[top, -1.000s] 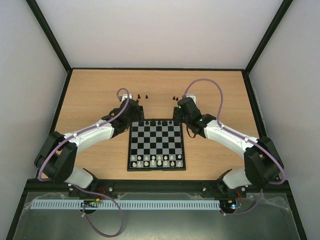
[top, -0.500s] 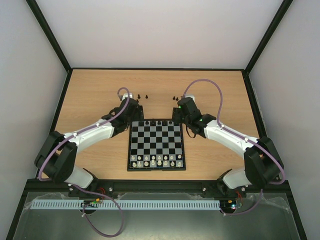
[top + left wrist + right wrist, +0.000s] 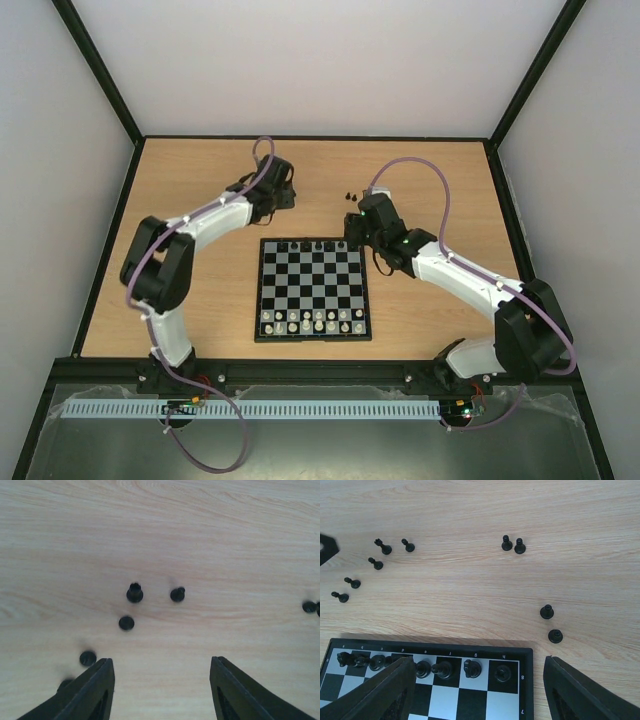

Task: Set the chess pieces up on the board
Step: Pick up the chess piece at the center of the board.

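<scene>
The black chess pieces [image 3: 443, 669] are tiny and glossy. Several are lined along the board's [image 3: 430, 649] top row, and others are scattered on the table [image 3: 470, 595] above it. Since the earlier frame, the left gripper [image 3: 161, 662] has been swung up and slightly right over loose pieces, jaws apart and empty. The right gripper [image 3: 479, 661] is held apart over the board's top edge.

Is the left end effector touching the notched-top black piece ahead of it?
Apart. The left wrist view shows bare tabletop between the notched-top black piece and both fingertips of the left end effector, whose jaws stand open and empty.
</scene>
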`<action>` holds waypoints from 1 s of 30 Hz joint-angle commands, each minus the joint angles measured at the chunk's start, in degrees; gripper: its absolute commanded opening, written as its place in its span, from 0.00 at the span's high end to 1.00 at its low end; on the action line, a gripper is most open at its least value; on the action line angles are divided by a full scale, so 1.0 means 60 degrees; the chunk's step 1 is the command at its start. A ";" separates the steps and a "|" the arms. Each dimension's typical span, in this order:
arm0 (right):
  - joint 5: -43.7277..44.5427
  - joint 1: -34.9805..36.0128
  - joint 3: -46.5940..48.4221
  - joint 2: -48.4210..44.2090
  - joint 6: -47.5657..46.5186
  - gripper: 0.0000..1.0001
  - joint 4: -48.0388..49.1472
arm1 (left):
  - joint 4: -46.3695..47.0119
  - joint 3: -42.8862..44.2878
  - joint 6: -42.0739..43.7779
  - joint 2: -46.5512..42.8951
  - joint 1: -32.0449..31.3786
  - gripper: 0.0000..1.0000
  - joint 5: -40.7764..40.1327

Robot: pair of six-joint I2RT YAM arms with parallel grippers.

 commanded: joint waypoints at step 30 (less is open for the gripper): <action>-0.0249 -0.0021 -0.0096 -0.0178 0.0134 0.28 0.0041 | -0.3440 0.5281 0.1017 0.4269 0.1604 0.54 0.2084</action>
